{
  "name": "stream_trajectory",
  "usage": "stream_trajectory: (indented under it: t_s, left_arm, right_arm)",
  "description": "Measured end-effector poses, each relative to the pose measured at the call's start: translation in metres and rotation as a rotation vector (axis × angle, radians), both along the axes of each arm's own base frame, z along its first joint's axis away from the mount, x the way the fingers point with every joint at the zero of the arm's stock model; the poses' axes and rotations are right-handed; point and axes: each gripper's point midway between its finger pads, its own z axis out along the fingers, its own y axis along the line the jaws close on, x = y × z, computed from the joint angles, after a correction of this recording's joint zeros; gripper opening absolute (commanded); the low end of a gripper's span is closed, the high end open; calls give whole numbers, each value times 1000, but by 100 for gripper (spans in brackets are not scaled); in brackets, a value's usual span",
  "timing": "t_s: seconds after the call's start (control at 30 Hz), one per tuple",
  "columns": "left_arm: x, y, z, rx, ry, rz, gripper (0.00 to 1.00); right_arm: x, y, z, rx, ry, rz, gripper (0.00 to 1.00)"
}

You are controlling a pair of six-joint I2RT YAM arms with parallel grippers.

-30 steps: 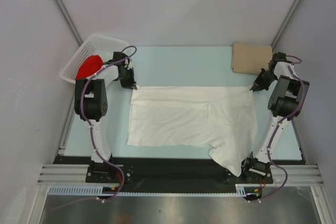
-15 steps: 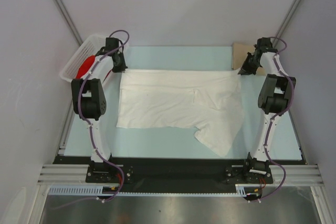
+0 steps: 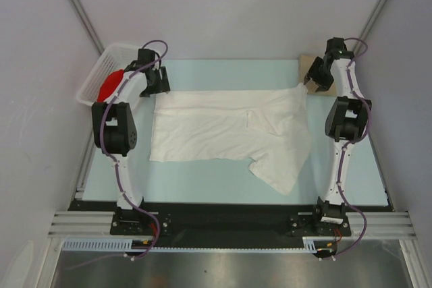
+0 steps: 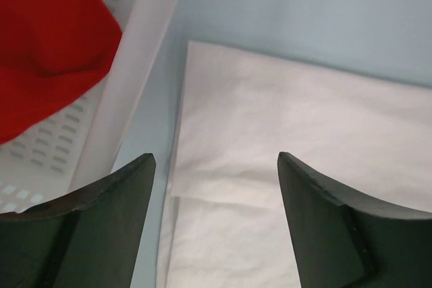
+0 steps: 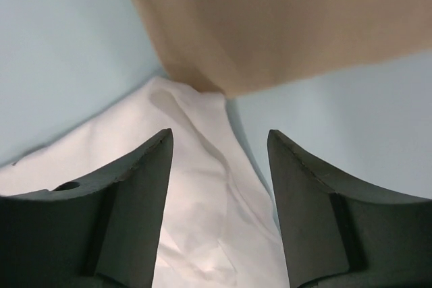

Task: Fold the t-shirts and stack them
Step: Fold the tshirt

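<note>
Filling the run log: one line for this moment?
left tool open | right tool open | white shirt spread out, ungripped | red shirt in basket

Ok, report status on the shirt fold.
Both open: left gripper, right gripper, over far corners of white shirt. Shirt spread out, far side folded in. Close by: tan shirt meets its far-right corner; red shirt in basket.

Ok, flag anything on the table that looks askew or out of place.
The white t-shirt lies skewed: its near right part trails toward the near edge as a slanted flap, and its far right corner is rumpled against the tan t-shirt. The red t-shirt sits bunched, unfolded, in the basket.
</note>
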Motion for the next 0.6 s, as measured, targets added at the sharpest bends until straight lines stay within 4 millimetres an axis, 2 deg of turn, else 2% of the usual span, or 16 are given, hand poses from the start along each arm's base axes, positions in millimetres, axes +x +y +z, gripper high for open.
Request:
stream_trajectory:
  t_s: [0.07, 0.13, 0.23, 0.3, 0.43, 0.47, 0.6]
  left_arm:
    - [-15, -1, 3, 1, 15, 2, 80]
    - [-30, -5, 9, -13, 18, 3, 79]
    - [-49, -17, 21, -54, 10, -9, 75]
    - [-58, -29, 28, -84, -1, -33, 73]
    - [-78, -63, 27, -155, 21, -114, 67]
    - [-84, -70, 23, -169, 35, -133, 65]
    - [-120, -97, 4, -210, 104, -199, 60]
  right_arm:
    - [-12, -7, 8, -37, 32, -24, 64]
    - [-33, -10, 15, -62, 74, -40, 62]
    - [-85, -6, 23, -61, 159, -44, 59]
    - [-131, 6, 26, -26, 225, -40, 54]
    - [-201, 32, 28, 57, 277, -32, 47]
    - [-217, 39, 27, 79, 293, -26, 46]
    - [-257, 62, 21, 133, 341, 6, 46]
